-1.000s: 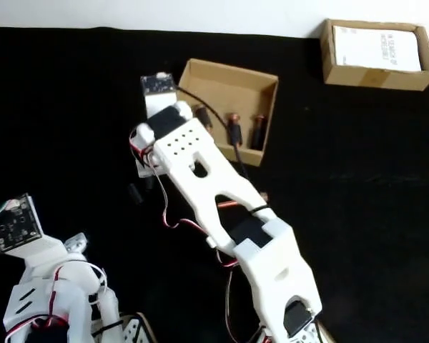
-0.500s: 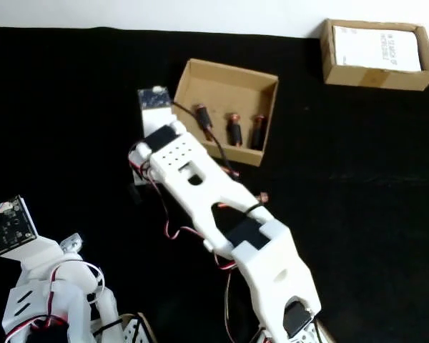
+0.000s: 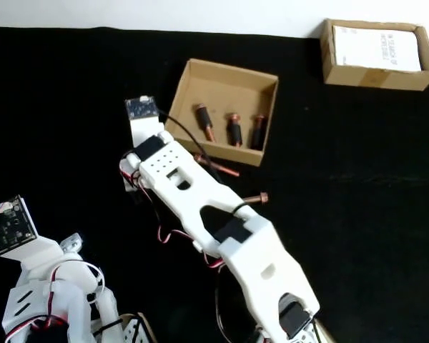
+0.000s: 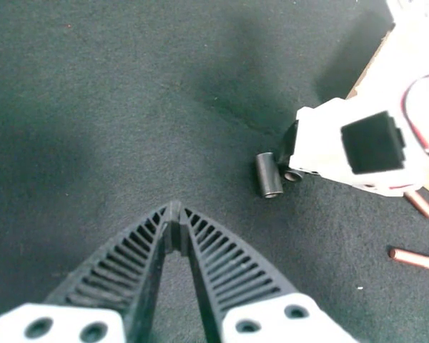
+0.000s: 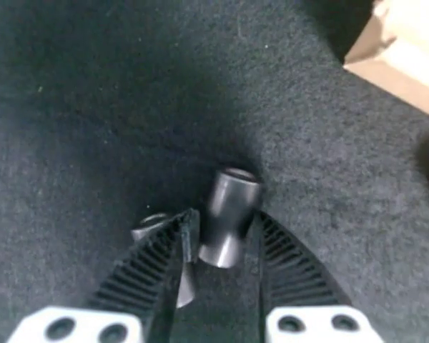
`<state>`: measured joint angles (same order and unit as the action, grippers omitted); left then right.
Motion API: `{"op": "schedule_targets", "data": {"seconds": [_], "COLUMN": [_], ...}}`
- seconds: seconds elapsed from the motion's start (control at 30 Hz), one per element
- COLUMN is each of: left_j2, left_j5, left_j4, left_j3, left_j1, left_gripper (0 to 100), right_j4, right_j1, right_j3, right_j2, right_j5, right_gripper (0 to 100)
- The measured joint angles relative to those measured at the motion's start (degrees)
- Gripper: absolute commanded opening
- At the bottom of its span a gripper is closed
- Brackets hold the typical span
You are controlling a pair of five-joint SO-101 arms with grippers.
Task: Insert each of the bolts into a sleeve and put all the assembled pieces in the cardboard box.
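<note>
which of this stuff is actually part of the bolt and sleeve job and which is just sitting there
Job: sleeve, second sleeve, loose bolt, another loose bolt, cardboard box with three assembled pieces inside.
Lying about: far box holding white paper.

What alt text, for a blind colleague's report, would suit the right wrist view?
The right gripper straddles a dark sleeve on the black cloth, one ribbed finger on each side. A smaller dark piece lies beside one finger, and a corner of the cardboard box is nearby.
</note>
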<state>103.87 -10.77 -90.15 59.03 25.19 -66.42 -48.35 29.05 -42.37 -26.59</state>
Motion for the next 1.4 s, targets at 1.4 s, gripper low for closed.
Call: {"op": "schedule_targets", "data": {"seconds": [1.4], "left_j2": [-63.0], "left_j5": [-1.8], "left_j4": [-1.8], "left_j3": [-45.6], "left_j1": [-34.1], "left_gripper": [1], "right_j4": [-34.1], "right_j1": [24.7], "right_j3": [9.1], "right_j2": [60.7], "right_j5": [3.6], "right_gripper": [0.8]}}
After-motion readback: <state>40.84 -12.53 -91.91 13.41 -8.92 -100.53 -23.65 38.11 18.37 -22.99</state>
